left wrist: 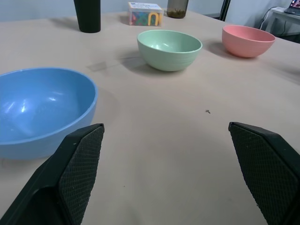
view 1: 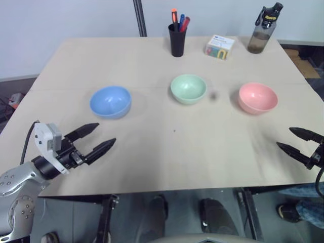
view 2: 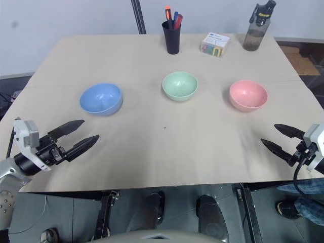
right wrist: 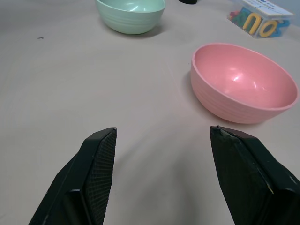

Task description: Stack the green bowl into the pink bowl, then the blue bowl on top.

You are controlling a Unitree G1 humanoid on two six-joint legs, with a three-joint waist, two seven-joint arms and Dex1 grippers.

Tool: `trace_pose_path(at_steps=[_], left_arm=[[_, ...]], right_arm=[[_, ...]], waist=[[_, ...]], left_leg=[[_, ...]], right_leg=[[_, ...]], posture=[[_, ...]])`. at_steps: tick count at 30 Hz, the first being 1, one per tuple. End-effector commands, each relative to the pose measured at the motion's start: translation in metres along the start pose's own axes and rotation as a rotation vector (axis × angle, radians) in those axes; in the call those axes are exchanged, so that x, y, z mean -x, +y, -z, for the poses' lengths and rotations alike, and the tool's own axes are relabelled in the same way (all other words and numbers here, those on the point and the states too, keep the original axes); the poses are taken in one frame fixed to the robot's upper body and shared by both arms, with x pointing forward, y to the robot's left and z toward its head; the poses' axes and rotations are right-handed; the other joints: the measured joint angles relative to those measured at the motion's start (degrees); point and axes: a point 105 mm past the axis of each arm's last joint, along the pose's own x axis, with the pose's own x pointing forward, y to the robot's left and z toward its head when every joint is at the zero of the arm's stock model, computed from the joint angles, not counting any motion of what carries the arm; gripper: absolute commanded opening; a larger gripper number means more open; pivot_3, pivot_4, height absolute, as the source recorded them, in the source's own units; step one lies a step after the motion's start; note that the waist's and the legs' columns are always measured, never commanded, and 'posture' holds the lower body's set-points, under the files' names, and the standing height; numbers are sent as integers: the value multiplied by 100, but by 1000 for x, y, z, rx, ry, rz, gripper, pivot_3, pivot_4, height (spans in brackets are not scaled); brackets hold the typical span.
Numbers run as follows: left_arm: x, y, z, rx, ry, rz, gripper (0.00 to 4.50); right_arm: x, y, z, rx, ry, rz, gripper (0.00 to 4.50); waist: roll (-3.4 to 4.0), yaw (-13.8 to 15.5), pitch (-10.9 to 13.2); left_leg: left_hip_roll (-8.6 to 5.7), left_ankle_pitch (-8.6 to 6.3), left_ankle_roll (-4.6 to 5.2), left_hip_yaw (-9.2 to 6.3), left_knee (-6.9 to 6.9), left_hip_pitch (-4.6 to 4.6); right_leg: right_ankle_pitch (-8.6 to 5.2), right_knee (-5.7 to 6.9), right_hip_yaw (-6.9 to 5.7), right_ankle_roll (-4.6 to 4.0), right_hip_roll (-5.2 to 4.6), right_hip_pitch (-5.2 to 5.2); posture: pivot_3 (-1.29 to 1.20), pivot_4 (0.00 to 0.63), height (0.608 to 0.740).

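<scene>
Three empty bowls stand apart in a row across the middle of the table (view 1: 152, 162): the blue bowl (view 1: 110, 101) on the left, the green bowl (view 1: 188, 88) in the centre, the pink bowl (view 1: 257, 97) on the right. My left gripper (view 1: 103, 136) hovers open over the near left corner, short of the blue bowl (left wrist: 40, 110), with nothing between its fingers. My right gripper (view 1: 295, 139) is open and empty at the near right edge, with the pink bowl (right wrist: 241, 82) just beyond its fingertips.
Along the table's far edge stand a black cup (view 1: 177, 39) holding pens, a small colourful box (view 1: 219, 46) and a dark water bottle (view 1: 264, 29). A dark pole (view 1: 139, 17) rises behind the table.
</scene>
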Motion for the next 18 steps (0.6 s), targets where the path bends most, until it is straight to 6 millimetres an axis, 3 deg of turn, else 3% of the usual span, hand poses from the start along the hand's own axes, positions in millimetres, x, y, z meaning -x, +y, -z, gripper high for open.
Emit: trace_pose_path(at_steps=[1, 8, 11, 15, 18], left_arm=[[0, 0, -10, -26, -23, 0, 4500], [-20, -21, -14, 21, -96, 109, 4500], [-33, -36, -18, 24, -120, 192, 4500], [-55, -61, -25, 14, -154, 315, 4500], [-66, -72, -33, 20, -189, 358, 4500]], right_arm=[[-2, -7, -17, 57, -26, 19, 3310], [-48, 2, -29, 95, 1, -15, 3310], [-74, -7, -28, 174, 66, 64, 3310], [-124, -11, -26, 194, 101, 61, 3310], [-150, -20, -18, 216, 138, 103, 3310]], waist=[[0, 13, 0], [-2, 35, -1], [-2, 39, -1], [-3, 22, -2], [-5, 21, -1]], left_leg=[[0, 0, 0, 0, 0, 0], [5, 1, 0, 8, 13, 2], [1, 1, 1, 11, 13, -1], [1, 1, 1, 10, 11, 0], [1, 2, 1, 7, 13, 1]], right_leg=[[0, 0, 0, 0, 0, 0], [1, 0, 6, 0, 1, 1], [2, 0, 10, 0, 1, 0], [15, 2, 11, -18, 5, 0], [22, 3, 11, -22, 10, 0]], posture=[[0, 150, 740], [0, 150, 740], [0, 150, 740], [0, 150, 740], [0, 150, 740]])
